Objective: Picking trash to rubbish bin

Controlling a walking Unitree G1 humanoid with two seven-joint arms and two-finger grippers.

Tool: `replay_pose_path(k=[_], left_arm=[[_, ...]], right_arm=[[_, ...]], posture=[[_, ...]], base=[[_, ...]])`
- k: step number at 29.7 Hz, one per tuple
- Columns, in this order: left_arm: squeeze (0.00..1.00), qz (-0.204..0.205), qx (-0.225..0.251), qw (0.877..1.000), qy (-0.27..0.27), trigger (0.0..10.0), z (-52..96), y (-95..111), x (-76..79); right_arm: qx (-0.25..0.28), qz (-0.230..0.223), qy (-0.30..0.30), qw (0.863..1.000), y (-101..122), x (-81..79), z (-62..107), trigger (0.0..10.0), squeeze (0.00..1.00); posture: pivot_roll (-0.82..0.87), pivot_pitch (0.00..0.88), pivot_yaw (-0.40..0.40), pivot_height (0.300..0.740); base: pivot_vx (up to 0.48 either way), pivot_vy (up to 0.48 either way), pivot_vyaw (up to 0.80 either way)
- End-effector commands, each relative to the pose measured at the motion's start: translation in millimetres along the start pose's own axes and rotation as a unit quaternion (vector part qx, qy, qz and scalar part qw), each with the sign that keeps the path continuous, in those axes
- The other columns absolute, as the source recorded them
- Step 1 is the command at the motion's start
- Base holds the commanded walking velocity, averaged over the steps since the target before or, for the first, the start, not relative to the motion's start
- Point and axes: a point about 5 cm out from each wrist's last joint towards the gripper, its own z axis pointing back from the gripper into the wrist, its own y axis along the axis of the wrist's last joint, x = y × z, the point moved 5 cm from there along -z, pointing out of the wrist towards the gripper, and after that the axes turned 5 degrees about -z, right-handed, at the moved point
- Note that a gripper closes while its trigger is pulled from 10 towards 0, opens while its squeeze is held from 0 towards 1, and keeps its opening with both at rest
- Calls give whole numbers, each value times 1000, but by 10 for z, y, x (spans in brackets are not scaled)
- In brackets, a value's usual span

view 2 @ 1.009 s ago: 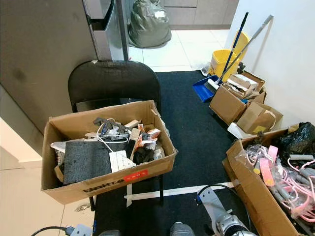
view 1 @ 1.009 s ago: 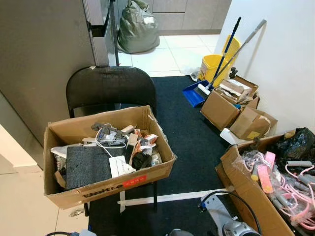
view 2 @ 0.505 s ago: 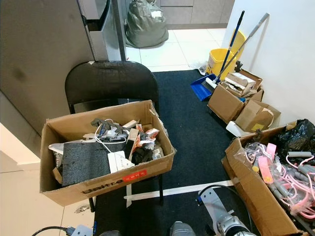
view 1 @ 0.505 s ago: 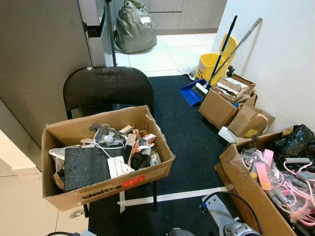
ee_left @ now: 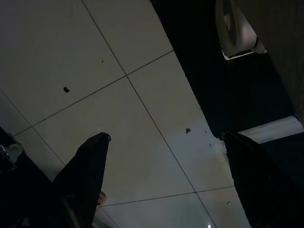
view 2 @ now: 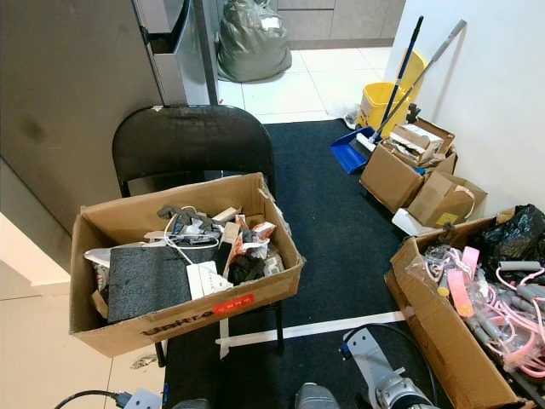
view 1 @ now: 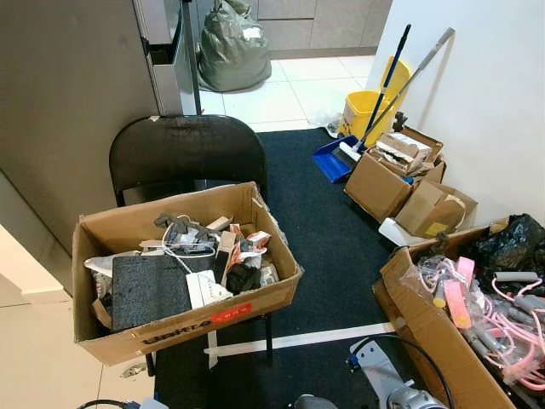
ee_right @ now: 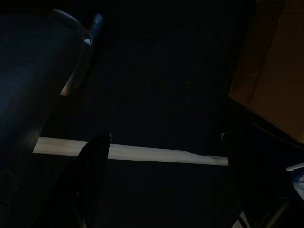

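Search/approach step, nothing picked up. Cardboard box (view 1: 183, 273) full of scraps sits on the black chair (view 1: 189, 153) straight ahead: crumpled wrappers (view 1: 247, 251), white cable (view 1: 189, 249), dark foam slab (view 1: 152, 288). No obvious rubbish bin; nearest candidates are the yellow bucket (view 1: 368, 112) by the wall and the grey sack (view 1: 230, 53) far back on the tiles (a guess).

Both arms hang low. Left claw (ee_left: 166, 142) is spread wide and empty over the pale floor tiles (ee_left: 95, 57). Right claw (ee_right: 164, 140) is also wide and empty over the dark carpet (ee_right: 161, 85) and a white tape line (ee_right: 142, 153).

Next move probably: raise one arm, reach into the box, pinch a loose wrapper.

Head views give the box contents and a second box (view 1: 434, 341) of pink cables on the right; wrist views add the floor under each claw, the right one very dark.
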Motion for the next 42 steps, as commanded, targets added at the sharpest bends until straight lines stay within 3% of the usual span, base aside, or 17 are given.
replay_pose_path(k=[1, 26, 42], left_arm=[[0, -2, 44, 999, 12, 10000, -11, 293, -108], [0, 27, 33, 999, 15, 10000, -8, 186, -126], [0, 58, 23, 998, 11, 10000, -3, 112, -39]], right_arm=[[2, -2, 1, 1000, 22, 0, 1, 10000, 0], [3, 15, 18, 1000, 58, -125, -7, 10000, 0], [-2, 30, 25, 999, 65, -148, -7, 10000, 0]], posture=[[-22, 0, -12, 740], [34, 0, -18, 740], [64, 3, -43, 740]], base=[[0, 0, 0], [0, 0, 0], [0, 0, -764]])
